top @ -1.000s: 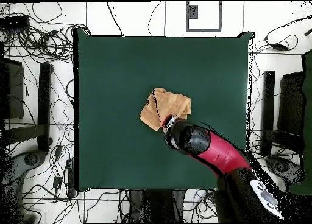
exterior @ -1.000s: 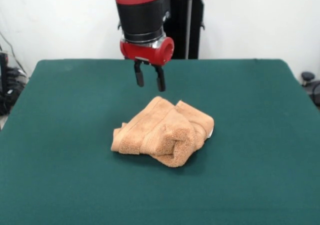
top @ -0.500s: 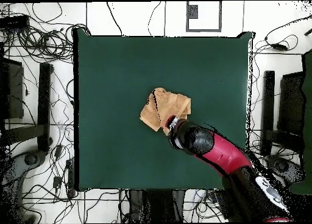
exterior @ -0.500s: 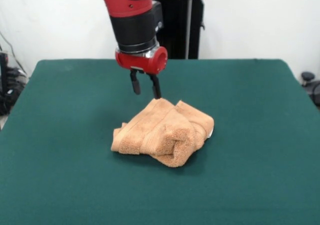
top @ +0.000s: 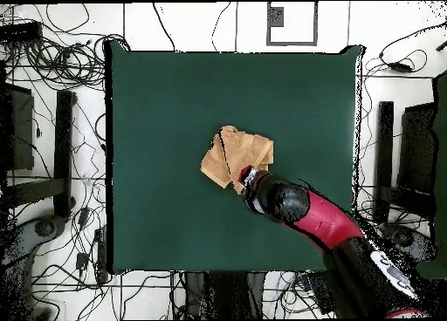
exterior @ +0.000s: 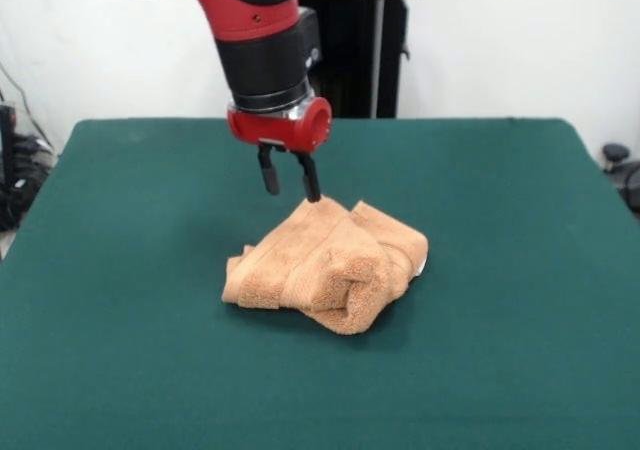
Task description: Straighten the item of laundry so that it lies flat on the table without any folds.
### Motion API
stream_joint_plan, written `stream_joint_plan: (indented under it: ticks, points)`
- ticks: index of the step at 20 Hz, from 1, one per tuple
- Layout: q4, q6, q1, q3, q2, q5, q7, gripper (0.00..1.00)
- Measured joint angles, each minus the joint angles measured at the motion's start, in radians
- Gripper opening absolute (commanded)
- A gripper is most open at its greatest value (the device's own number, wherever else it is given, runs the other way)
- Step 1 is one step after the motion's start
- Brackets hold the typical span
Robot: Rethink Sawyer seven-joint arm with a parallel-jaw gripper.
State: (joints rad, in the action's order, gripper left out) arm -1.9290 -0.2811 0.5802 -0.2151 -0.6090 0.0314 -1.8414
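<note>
The item of laundry [exterior: 328,263] is an orange-tan terry towel, bunched and folded over itself in a thick lump near the middle of the dark green table [exterior: 120,350]. A small white tag peeks out at its right edge. From above the towel [top: 234,155] shows as a crumpled patch. My gripper [exterior: 291,191] hangs open just behind the lump's top left, its fingertips level with the highest fold and holding nothing. In the overhead view the arm's wrist covers my gripper [top: 248,175] at the towel's lower right edge.
The green table top stretches wide on every side of the towel. Black stands [top: 384,152] and tangled cables [top: 52,56] lie on the floor around the table, off its edges.
My gripper has come down toward the towel's rear top fold, staying open. The towel has kept its shape.
</note>
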Motion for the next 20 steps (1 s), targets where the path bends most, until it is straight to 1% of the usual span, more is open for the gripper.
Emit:
stream_joint_plan:
  ticks: [5,11,20]
  points:
    - [0.000,0.019,0.033,-0.031,0.001,-0.028,0.000,1.00]
    - [0.000,0.054,0.049,-0.051,0.016,-0.042,0.000,1.00]
    - [0.000,0.123,0.094,-0.096,0.110,-0.084,0.000,1.00]
